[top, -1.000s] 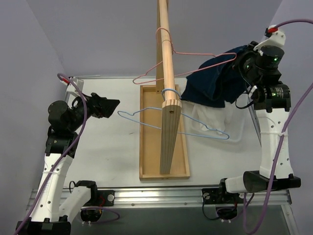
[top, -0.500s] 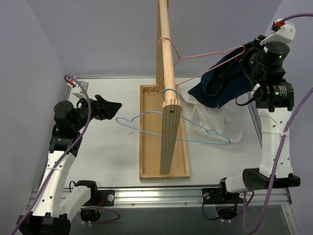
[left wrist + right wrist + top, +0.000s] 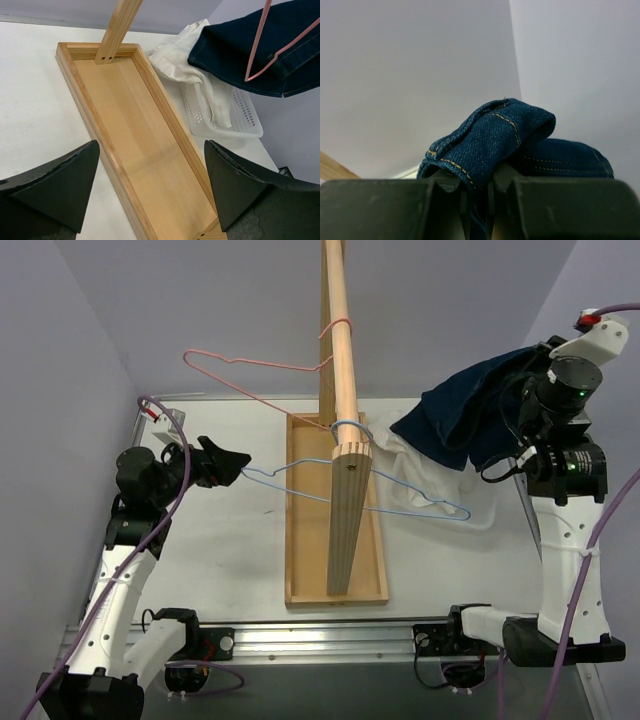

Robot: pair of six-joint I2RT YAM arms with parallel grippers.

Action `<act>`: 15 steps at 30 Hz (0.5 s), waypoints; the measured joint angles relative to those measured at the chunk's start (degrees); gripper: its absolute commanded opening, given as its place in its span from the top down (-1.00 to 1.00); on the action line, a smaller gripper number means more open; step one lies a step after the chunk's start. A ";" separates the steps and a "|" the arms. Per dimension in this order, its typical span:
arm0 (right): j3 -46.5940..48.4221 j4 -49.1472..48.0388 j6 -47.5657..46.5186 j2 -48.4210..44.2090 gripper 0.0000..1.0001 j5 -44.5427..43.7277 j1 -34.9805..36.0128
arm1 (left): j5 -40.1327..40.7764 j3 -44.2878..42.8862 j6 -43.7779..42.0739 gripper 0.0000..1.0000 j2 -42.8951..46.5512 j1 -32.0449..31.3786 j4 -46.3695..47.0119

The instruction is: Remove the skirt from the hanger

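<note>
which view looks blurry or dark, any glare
top view: even soft light, sharp, no glare; left wrist view: dark fingers fill the lower corners, wooden tray crisp; right wrist view: skirt stitching sharp, bottom edge dark.

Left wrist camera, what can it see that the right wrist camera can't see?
Only the left wrist view shows the wooden tray, the white basket, the white cloth and the pink hanger. Only the right wrist view shows the right gripper shut on a fold of the blue denim skirt. Both views show that skirt.
</note>
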State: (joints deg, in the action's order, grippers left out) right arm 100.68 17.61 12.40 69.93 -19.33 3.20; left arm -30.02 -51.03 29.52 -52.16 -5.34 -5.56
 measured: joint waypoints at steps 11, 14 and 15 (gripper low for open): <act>2.21 -0.76 -0.66 -3.76 1.00 -2.03 0.00 | -0.02 0.15 0.02 -0.88 -0.02 -0.35 0.02; 1.05 -1.64 -0.46 -3.39 1.00 -1.14 0.00 | -0.02 0.15 0.04 -0.88 -0.02 -0.35 0.04; -0.17 -2.32 -0.26 -3.37 1.00 -0.76 0.00 | -0.02 0.15 0.04 -0.88 -0.02 -0.35 0.04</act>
State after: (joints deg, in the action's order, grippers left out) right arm 100.51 15.29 12.14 66.57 -20.10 3.20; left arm -30.04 -50.87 29.56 -52.18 -5.69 -5.52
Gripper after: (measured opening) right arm 0.056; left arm 0.940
